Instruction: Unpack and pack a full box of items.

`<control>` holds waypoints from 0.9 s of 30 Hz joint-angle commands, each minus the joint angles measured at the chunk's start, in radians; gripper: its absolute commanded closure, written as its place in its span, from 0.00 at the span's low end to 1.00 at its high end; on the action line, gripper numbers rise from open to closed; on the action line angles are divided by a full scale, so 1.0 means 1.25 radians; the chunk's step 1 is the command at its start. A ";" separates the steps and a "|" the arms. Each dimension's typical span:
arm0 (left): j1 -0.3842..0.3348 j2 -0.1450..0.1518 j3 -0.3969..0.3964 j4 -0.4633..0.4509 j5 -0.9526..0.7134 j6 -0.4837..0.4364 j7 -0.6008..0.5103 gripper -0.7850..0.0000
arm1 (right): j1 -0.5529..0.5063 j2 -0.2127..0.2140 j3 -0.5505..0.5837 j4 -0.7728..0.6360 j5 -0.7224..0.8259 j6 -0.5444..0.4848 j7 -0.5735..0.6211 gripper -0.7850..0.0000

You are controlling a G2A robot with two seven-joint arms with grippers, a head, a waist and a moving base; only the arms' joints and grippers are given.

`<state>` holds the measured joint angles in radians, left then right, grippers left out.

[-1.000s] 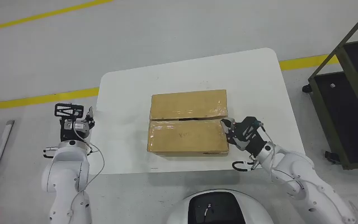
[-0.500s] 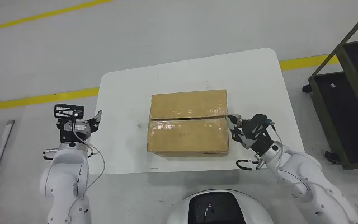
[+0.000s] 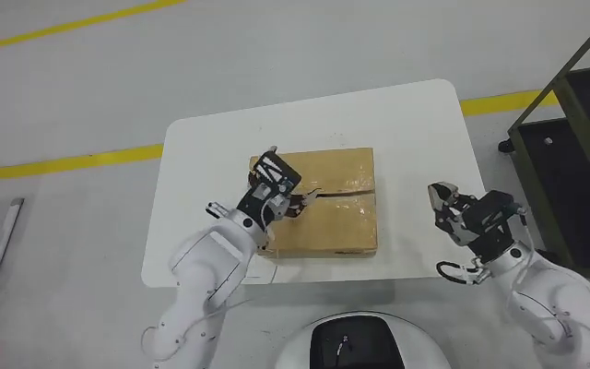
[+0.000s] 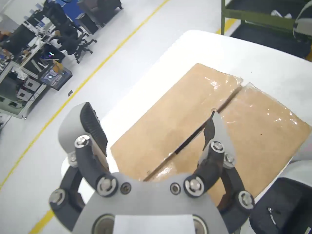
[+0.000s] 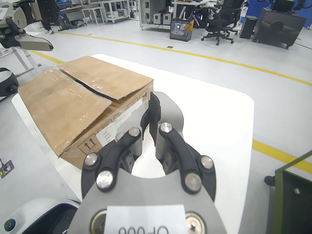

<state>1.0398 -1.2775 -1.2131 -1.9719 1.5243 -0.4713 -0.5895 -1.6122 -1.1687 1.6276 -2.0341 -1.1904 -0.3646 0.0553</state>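
Taped cardboard box at frame centre, one gripper over it.
The white table [image 3: 406, 120] carries the box [image 3: 341, 171], flaps down. The left gripper [image 4: 149, 112] is spread wide over the seam's left end; the right gripper [image 5: 153, 103], pinched together on nothing, is right of the box.

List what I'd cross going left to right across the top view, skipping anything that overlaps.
cardboard box → right claw → green cart
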 commanded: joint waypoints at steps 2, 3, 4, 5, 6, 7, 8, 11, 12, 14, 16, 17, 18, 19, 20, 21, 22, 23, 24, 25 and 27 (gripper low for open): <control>-0.041 -0.002 0.056 0.039 0.055 -0.041 -0.046 0.00 | -0.023 0.001 0.027 0.002 0.010 -0.002 -0.008 1.00; -0.050 -0.004 0.068 0.054 0.064 -0.043 -0.056 0.00 | -0.030 0.002 0.035 0.003 0.013 -0.002 -0.009 1.00; -0.061 -0.005 0.080 0.066 0.078 -0.051 -0.068 0.00 | -0.036 0.002 0.041 0.003 0.016 -0.002 -0.011 1.00; -0.071 -0.006 0.090 0.076 0.097 -0.053 -0.077 0.00 | -0.041 0.002 0.046 0.003 0.018 -0.004 -0.014 1.00; -0.077 -0.006 0.101 0.089 0.113 -0.055 -0.085 0.00 | -0.046 0.003 0.051 0.004 0.020 -0.005 -0.016 1.00; -0.082 -0.008 0.109 0.100 0.120 -0.052 -0.085 0.00 | -0.050 0.003 0.054 0.005 0.020 -0.006 -0.017 1.00; -0.086 -0.009 0.116 0.112 0.125 -0.048 -0.086 0.00 | -0.053 0.003 0.058 0.007 0.020 -0.006 -0.019 1.00; -0.102 -0.011 0.132 0.136 0.163 -0.040 -0.092 0.00 | -0.059 0.003 0.064 0.006 0.024 -0.007 -0.024 1.00; -0.105 -0.012 0.134 0.142 0.171 -0.034 -0.092 0.00 | -0.060 0.003 0.065 0.006 0.024 -0.007 -0.024 1.00; -0.113 -0.013 0.140 0.154 0.191 -0.031 -0.095 0.00 | -0.062 0.003 0.066 0.005 0.024 -0.006 -0.025 1.00; -0.120 -0.014 0.145 0.164 0.208 -0.031 -0.097 0.00 | -0.063 0.003 0.065 0.004 0.026 -0.005 -0.026 1.00; -0.123 -0.014 0.149 0.169 0.220 -0.033 -0.097 0.00 | -0.063 0.003 0.065 0.004 0.026 -0.005 -0.026 1.00; -0.126 -0.014 0.153 0.174 0.235 -0.036 -0.098 0.00 | -0.063 0.003 0.064 0.004 0.025 -0.006 -0.026 1.00; -0.128 -0.014 0.156 0.179 0.245 -0.036 -0.097 0.00 | -0.063 0.003 0.063 0.004 0.025 -0.006 -0.026 1.00; -0.129 -0.014 0.157 0.183 0.253 -0.034 -0.095 0.00 | -0.062 0.003 0.063 0.004 0.026 -0.005 -0.027 1.00; -0.130 -0.015 0.158 0.186 0.262 -0.029 -0.095 0.00 | -0.063 0.003 0.062 0.004 0.026 -0.005 -0.027 1.00; -0.131 -0.015 0.160 0.185 0.274 -0.025 -0.093 0.00 | -0.063 0.003 0.061 0.004 0.026 -0.004 -0.027 1.00; -0.132 -0.015 0.161 0.185 0.292 -0.017 -0.089 0.00 | -0.063 0.003 0.060 0.005 0.025 -0.004 -0.028 1.00; -0.130 -0.015 0.163 0.185 0.302 -0.013 -0.081 0.00 | -0.064 0.003 0.059 0.006 0.025 -0.003 -0.028 1.00; -0.128 -0.015 0.162 0.185 0.305 -0.009 -0.073 0.12 | -0.064 0.003 0.058 0.007 0.025 -0.003 -0.028 1.00; -0.126 -0.014 0.163 0.181 0.326 -0.004 -0.054 0.51 | -0.064 0.003 0.057 0.008 0.025 -0.002 -0.029 1.00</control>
<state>0.8807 -1.2958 -1.0096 -1.7431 1.9191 -0.4785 -0.6700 -1.6920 -1.1652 1.6991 -2.0248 -1.1595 -0.3670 0.0190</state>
